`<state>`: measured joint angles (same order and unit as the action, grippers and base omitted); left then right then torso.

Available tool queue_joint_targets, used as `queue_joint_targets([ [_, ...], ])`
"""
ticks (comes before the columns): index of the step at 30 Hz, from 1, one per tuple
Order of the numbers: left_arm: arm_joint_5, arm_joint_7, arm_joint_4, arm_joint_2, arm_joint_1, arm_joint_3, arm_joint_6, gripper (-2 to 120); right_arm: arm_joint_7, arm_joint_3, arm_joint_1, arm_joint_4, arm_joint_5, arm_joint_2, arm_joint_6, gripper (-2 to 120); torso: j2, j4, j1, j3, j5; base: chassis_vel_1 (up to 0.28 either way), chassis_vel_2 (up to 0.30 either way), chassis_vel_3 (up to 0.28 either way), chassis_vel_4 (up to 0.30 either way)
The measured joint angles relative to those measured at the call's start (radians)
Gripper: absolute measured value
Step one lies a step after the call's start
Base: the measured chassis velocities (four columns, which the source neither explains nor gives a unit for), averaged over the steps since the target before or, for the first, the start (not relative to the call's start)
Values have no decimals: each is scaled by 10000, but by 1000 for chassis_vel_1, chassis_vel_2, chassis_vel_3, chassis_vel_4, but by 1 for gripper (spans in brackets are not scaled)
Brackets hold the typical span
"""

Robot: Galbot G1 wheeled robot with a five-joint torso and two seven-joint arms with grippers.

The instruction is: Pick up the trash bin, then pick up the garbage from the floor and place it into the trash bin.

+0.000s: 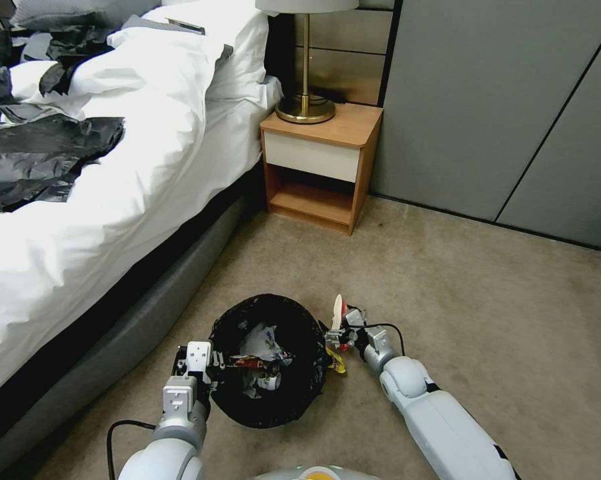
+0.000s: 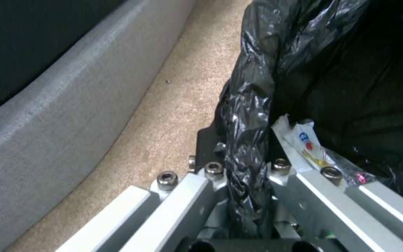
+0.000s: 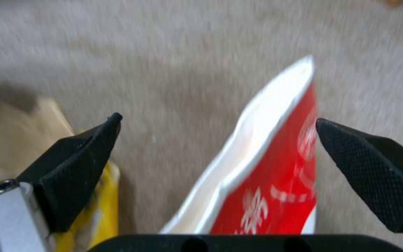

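The trash bin point(image 1: 247, 311) stands on the carpet, its black liner point(image 2: 250, 115) folded over the rim. My left gripper point(image 1: 215, 361) is shut on that rim, the liner pinched between its fingers point(image 2: 213, 175). Garbage point(image 1: 263, 347) of white tissue and wrappers lies inside the bin. My right gripper point(image 1: 341, 331) is beside the bin's right rim, open, its black pads point(image 3: 365, 164) wide apart. A red-white wrapper point(image 3: 267, 168) stands between them, its white tip point(image 1: 338, 311) pointing up. A yellow wrapper point(image 3: 103, 203) and brown paper point(image 3: 15, 140) sit by the other pad.
A bed with a grey base point(image 1: 133, 313) runs along the left, black bags point(image 1: 40, 157) on its white cover. A wooden nightstand point(image 1: 320, 163) with a brass lamp point(image 1: 305, 100) stands ahead. Grey wall panels point(image 1: 500, 107) close the back. Open carpet point(image 1: 500, 300) spreads to the right.
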<state>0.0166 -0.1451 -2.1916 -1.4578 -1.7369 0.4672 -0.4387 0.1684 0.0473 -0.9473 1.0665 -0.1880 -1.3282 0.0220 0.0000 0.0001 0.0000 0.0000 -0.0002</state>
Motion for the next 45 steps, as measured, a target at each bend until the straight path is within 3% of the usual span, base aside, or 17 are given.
queue_joint_targets([
  [12, -58, -9, 28, -77, -57, 2, 6, 0, -281, -209, 400, -1082, 172, -301, -298, 97, 0, 0, 0, 0, 2, 0, 0, 0, 0],
  [20, -72, -12, 52, -99, -69, -18, 22, 0, -268, 145, 504, -1660, 484, -433, -87, 82, 0, 0, 0, 0, 2, 0, 0, 0, 0],
  [40, -85, -19, 133, -85, -13, -80, 31, 0, -164, 570, 555, -2103, 749, -512, 266, 11, 0, 1, 0, 0, 4, 0, 0, 0, 0],
  [45, -82, -19, 154, -77, 8, -90, 30, 0, -170, 634, 562, -2093, 755, -499, 288, 0, 0, 1, 0, 0, 3, 0, 0, 0, 0],
])
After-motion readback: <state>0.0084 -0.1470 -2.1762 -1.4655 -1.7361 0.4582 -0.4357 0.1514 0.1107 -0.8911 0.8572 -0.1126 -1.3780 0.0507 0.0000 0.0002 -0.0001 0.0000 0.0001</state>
